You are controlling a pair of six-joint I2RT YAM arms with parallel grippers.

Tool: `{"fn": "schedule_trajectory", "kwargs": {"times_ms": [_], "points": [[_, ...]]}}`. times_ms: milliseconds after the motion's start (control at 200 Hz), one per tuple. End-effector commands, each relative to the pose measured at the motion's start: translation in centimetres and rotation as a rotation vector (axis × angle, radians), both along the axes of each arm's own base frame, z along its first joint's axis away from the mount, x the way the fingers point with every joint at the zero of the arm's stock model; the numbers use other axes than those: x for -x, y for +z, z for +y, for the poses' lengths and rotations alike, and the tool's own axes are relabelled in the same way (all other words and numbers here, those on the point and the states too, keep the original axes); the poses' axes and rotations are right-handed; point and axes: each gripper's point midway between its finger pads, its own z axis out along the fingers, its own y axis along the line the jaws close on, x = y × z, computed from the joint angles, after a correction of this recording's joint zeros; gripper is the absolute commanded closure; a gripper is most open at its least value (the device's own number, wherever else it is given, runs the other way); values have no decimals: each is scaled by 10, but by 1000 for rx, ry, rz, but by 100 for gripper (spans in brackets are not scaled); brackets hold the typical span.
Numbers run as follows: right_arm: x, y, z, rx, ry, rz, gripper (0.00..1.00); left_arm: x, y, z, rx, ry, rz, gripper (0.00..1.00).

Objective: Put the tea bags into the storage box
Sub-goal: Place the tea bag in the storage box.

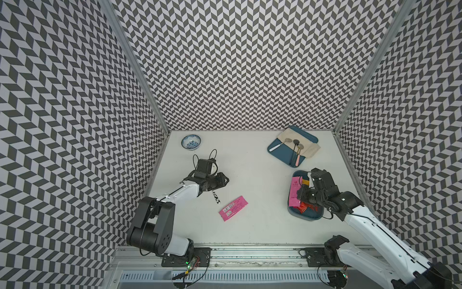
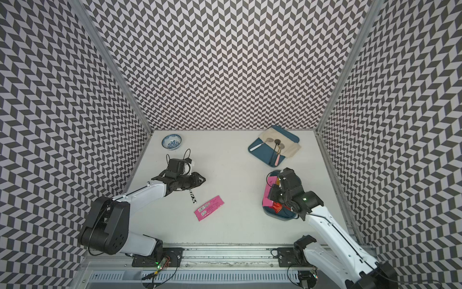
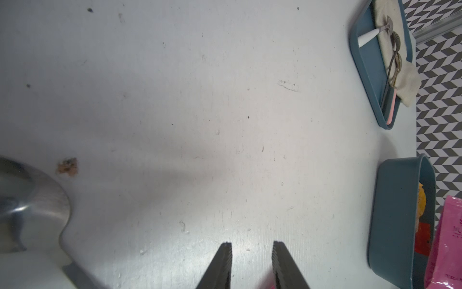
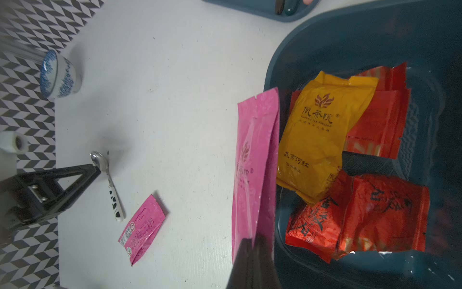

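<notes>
At 3 o'clock on the white surface (image 1: 250, 162), the right tool (image 4: 251, 244) is clenched on one end of a long pink sachet (image 4: 255, 160). It holds the sachet at the rim of the deep teal plastic storage box (image 4: 350, 37), seemingly to drop it inside. The left tool (image 3: 252, 244) hangs released and empty, probably bound for the white-labelled pink sachet (image 1: 233, 208) lying at 7 o'clock.

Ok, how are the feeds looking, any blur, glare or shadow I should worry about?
Both top views: evenly lit and sharp, wide-angle stretch toward the edges; loose pink sachet reads clearly. Left wrist: spoon bowl near the lens is blurred, soft shadow on the table. Right wrist: storage box interior dim, red foil packets show slight sheen, held pink sachet a bit soft.
</notes>
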Motion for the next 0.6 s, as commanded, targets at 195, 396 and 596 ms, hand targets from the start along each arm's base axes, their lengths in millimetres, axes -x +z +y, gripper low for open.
{"fn": "schedule_trajectory", "kwargs": {"times_ms": [195, 396, 596], "points": [[2, -25, -30, 85, -105, 33, 100, 3, 11, -1, 9, -7, -32, 68], [-4, -40, -24, 43, -97, 59, 100, 4, 14, 1, -4, -9, -40, 68], [1, -55, -17, 68, -29, 152, 65, 8, 17, 2, -8, -9, -40, 67]]}}
